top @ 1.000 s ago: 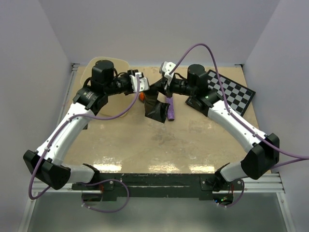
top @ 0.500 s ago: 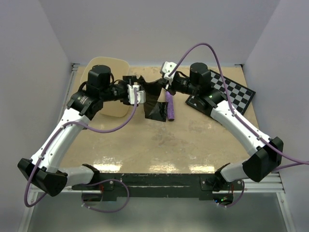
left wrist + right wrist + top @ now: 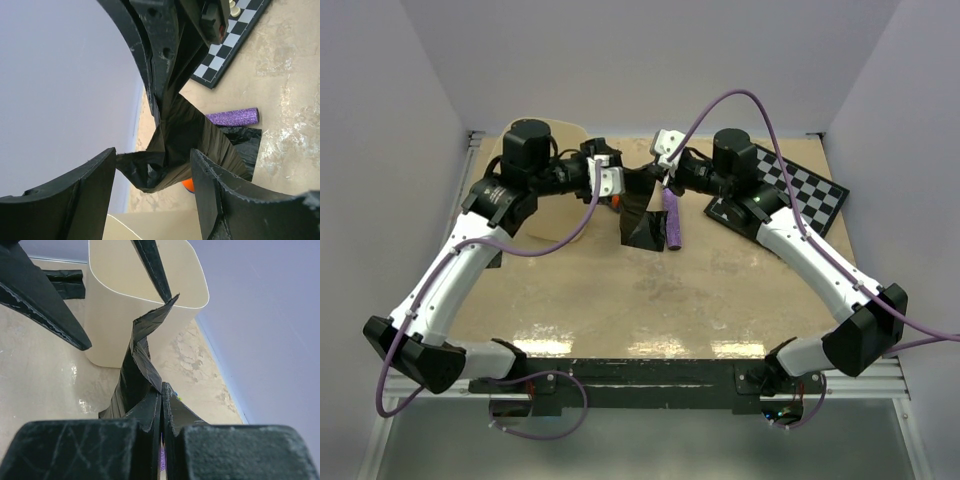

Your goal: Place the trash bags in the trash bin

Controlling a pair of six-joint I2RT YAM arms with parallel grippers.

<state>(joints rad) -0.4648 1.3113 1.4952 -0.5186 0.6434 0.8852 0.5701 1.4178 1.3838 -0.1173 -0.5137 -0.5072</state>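
A dark, crinkly trash bag (image 3: 642, 218) hangs above the table near the back middle. My right gripper (image 3: 654, 180) is shut on its upper edge; in the right wrist view the fingers (image 3: 162, 387) pinch the film (image 3: 136, 365). My left gripper (image 3: 623, 183) stands open just left of it. A folded corner of the bag (image 3: 182, 135) lies between its fingers (image 3: 154, 155) and brushes one tip. The cream trash bin (image 3: 558, 215) stands at the back left, partly under my left arm, its mouth (image 3: 145, 285) facing up.
A purple glittery cylinder (image 3: 672, 225) lies just right of the hanging bag. A chequered board (image 3: 800, 195) lies at the back right. A small orange ball (image 3: 187, 185) sits under the bag. Another dark folded bag (image 3: 62, 282) lies beside the bin.
My left gripper has opened wider; it drew back toward the near side, then returned to the bag's edge. The right gripper has kept its hold and barely moved.
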